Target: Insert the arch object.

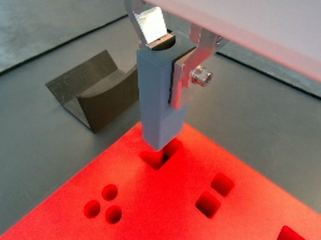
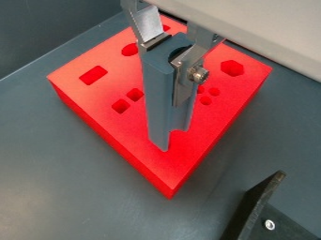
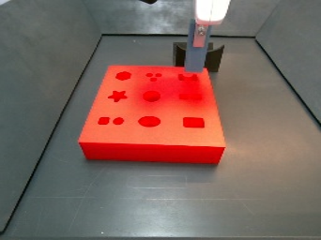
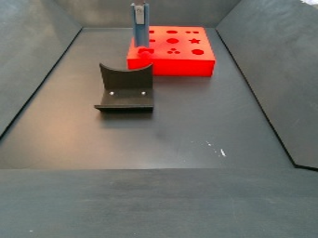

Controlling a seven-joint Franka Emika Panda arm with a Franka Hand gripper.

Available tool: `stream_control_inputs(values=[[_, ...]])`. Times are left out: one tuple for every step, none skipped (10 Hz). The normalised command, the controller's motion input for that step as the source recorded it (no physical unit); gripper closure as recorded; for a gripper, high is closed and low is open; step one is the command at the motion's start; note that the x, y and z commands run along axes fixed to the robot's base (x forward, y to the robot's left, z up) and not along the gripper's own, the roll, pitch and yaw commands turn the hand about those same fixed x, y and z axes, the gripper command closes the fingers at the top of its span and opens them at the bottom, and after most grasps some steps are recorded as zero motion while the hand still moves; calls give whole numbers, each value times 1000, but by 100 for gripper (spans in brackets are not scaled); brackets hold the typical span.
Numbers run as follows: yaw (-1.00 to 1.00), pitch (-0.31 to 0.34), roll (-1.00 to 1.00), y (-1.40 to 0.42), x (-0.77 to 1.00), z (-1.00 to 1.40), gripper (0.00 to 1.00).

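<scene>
Tool (image 1: 171, 67): closed on the arch object (image 1: 160, 112), one silver finger (image 1: 152, 26) on each flat side. The piece shows as a grey-blue slab seen edge-on; its notch cannot be made out from here.

Piece hangs upright, long axis vertical, square to the top face of the red board (image 1: 257, 155). Its lower end hangs near the mouth of a dark cut-out (image 1: 157, 157) in the board. It has not yet entered. In a wrist view from the opposite side, the arch object (image 2: 167, 112) stands over the board's (image 2: 75, 94) corner region, tip just above the top face.

Judgement: the cut-out lies slightly left of the piece in the side view, so the coming move is left to line up, then straight down along the piece's long axis. Alignment of slab to slot matters most; any tilt could jam it.

Farther out: the side view puts the arch object (image 3: 197, 54) at the board's (image 3: 163, 139) far right corner. The fixture (image 3: 217, 59) stands just beyond that corner on the surface (image 4: 187, 130), apart from the board and empty.
</scene>
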Motion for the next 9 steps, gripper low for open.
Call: stream_control_inputs(values=[[0, -171, -360, 11, -157, -89, 100], [0, -231, -386, 3, -174, -46, 100], [0, -189, -267, 0, -126, -51, 100], [0, -100, -81, 0, -171, 0, 100], [0, -69, 0, 0, -260, 0, 100], [0, -50, 41, 0, -223, 0, 100], [0, 0, 97, -14, 0, -63, 100], [0, 0, 84, -11, 163, -71, 100], [0, 0, 66, 0, 109, -77, 100]])
